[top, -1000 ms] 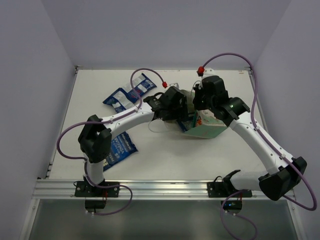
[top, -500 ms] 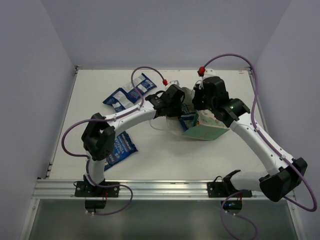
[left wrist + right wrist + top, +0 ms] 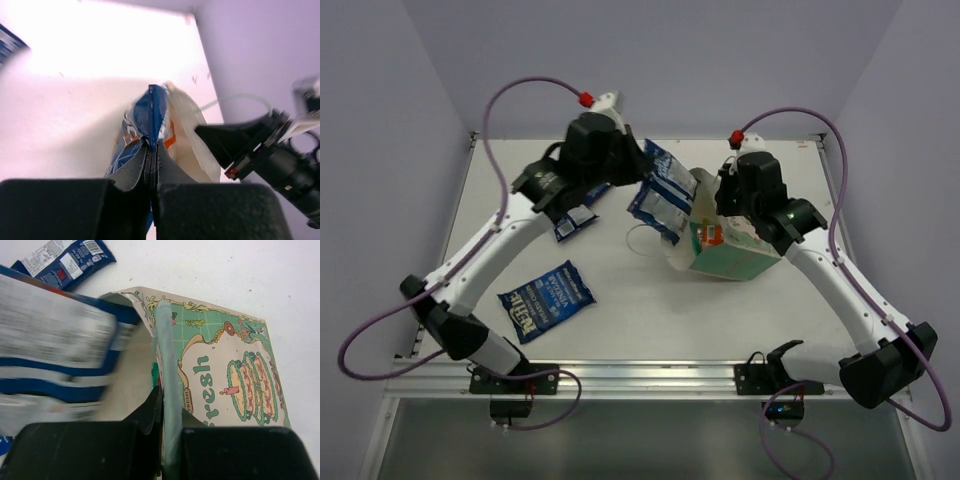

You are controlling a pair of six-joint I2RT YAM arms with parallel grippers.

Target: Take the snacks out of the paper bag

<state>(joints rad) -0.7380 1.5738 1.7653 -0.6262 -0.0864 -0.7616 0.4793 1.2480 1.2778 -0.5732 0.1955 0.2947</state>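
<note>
Packet (image 3: 660,195) in left pincer (image 3: 151,150): blue-and-white bands, orange flecks. Paper bag (image 3: 225,375) in right pincer (image 3: 167,405): mint-green grid, cake print, cream inside.

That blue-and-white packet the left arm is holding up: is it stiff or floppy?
Probably floppy: the blue-and-white packet looks crumpled where the left fingers pinch it. It is likely light, since a thin pinch at one edge carries it. Its foil looks slick, so it might slip.
</note>
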